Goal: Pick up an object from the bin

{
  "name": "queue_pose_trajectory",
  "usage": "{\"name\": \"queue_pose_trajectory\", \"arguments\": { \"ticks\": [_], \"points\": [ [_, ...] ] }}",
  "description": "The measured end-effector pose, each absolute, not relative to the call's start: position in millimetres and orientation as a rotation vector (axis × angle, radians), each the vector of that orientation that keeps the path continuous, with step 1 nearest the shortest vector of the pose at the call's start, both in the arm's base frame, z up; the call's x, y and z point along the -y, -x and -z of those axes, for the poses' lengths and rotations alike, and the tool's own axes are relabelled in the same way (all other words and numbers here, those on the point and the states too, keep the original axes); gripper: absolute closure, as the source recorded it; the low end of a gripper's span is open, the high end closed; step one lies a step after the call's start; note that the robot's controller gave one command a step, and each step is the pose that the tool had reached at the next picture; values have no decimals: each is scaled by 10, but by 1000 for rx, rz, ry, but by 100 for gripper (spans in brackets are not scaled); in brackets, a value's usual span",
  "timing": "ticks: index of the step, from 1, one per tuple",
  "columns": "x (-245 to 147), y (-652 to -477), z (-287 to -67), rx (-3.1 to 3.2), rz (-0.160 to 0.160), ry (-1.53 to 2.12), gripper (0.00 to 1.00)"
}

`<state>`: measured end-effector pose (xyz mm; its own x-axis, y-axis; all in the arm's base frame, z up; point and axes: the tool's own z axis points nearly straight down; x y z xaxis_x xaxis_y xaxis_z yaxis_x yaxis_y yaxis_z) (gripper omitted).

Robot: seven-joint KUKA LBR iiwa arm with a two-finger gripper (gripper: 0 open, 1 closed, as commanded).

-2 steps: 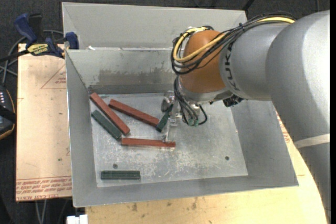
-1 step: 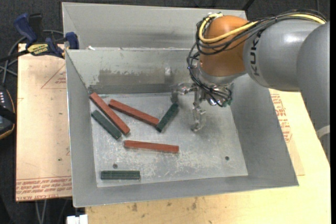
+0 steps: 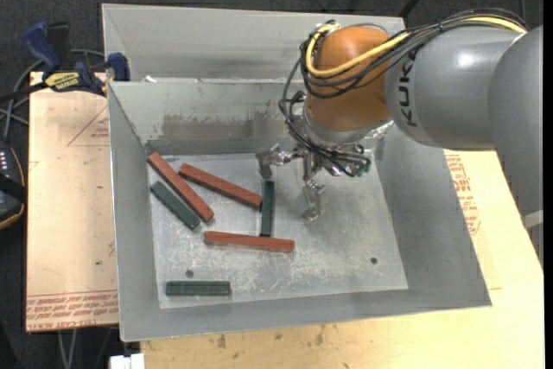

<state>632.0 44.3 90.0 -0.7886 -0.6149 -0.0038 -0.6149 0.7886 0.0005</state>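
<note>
The gripper (image 3: 289, 186) is spread apart, nothing clamped. The green stick (image 3: 267, 212) at its 7 o'clock looks stiff and light, probably best pinched mid-length.

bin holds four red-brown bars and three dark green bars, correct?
No: the camera view shows three red-brown bars, not four. Two lie slanted at the left and one lies flat mid-floor. The three dark green bars in the bin are as you say.
</note>
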Motion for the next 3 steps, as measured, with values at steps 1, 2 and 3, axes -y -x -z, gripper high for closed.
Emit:
{"name": "queue_pose_trajectory", "arguments": {
  "ticks": [1,2,3],
  "points": [
    [-969,-6427,-801,-2849,-2,1313,0],
    [-956,-6426,-799,-2852,-4,1309,100],
    [-955,-6427,-802,-2851,-4,1309,0]
  ]
}}
